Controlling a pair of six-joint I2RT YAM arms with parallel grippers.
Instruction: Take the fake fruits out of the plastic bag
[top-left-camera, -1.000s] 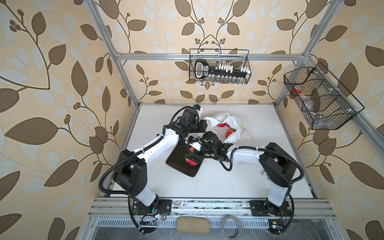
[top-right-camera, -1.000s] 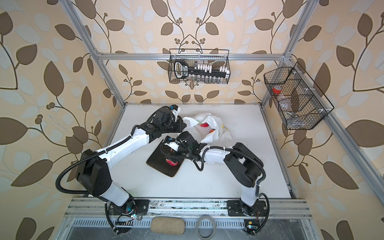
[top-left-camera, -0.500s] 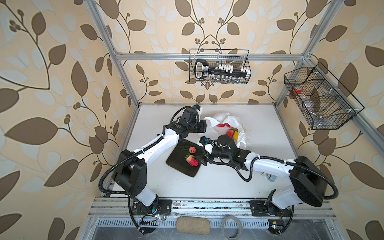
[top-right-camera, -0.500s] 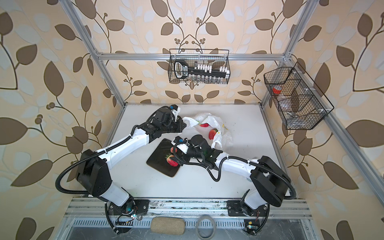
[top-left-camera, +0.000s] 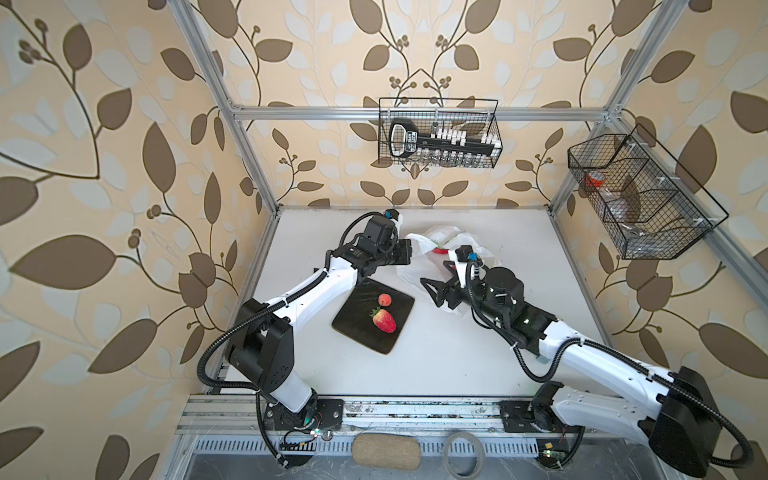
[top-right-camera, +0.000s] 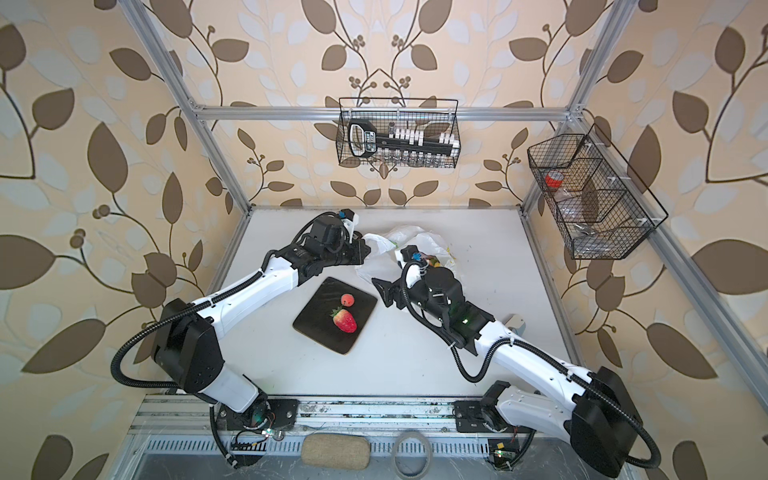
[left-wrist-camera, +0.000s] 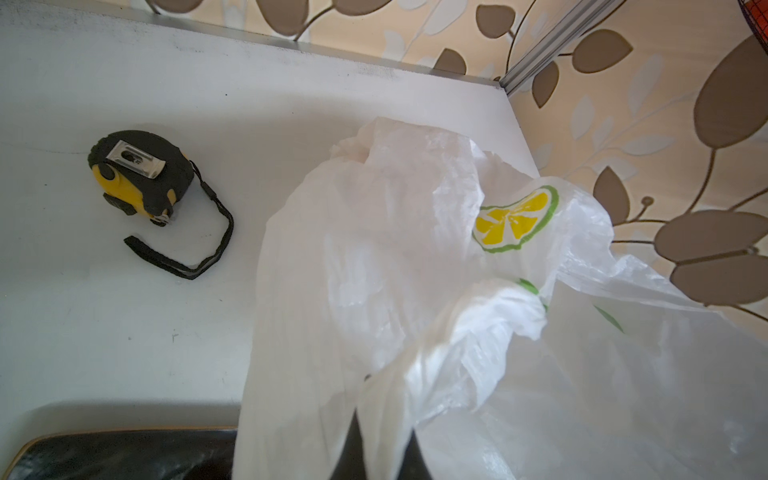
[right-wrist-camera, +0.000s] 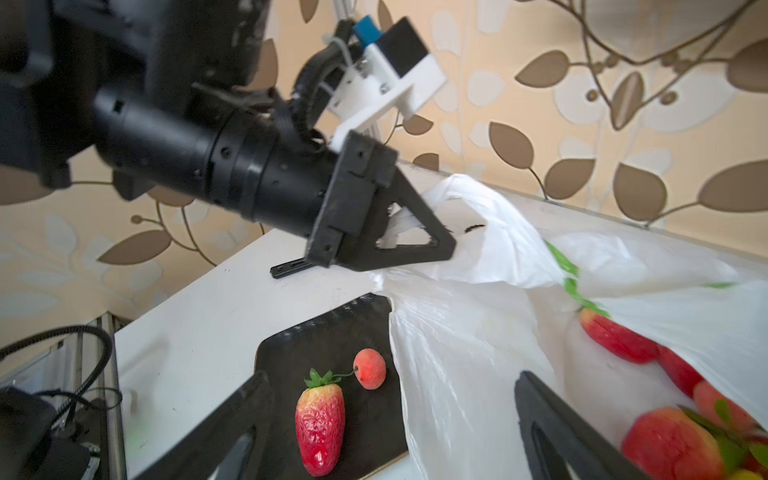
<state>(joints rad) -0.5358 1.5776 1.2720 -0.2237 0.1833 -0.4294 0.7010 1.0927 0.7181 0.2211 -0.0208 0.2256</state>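
Two of the fake fruits are out: a strawberry (top-left-camera: 384, 321) and a small round fruit (top-left-camera: 385, 299) lie close together on the black mat (top-left-camera: 357, 332), left of centre on the counter (top-left-camera: 457, 365). Just behind the mat, the left gripper (top-left-camera: 409, 252) has its jaws pinched shut on a gathered fold of the plastic bag (top-left-camera: 415, 270), lifting that edge so the mouth gapes. The bag is at mid-counter toward the back wall, with several red fruits (right-wrist-camera: 619, 336) inside. To the right, the right gripper (top-left-camera: 432, 293) hovers at the bag's near edge, jaws wide and empty.

I judge this as the gap between picks: one fruit delivered, the next not yet reached. The next move calls for steering the open jaws through the held-up mouth and closing on one fruit without catching the thin film.

A second ago the right gripper was over the mat. It has since drawn back toward the bag, while the left gripper has kept its pinch in place.
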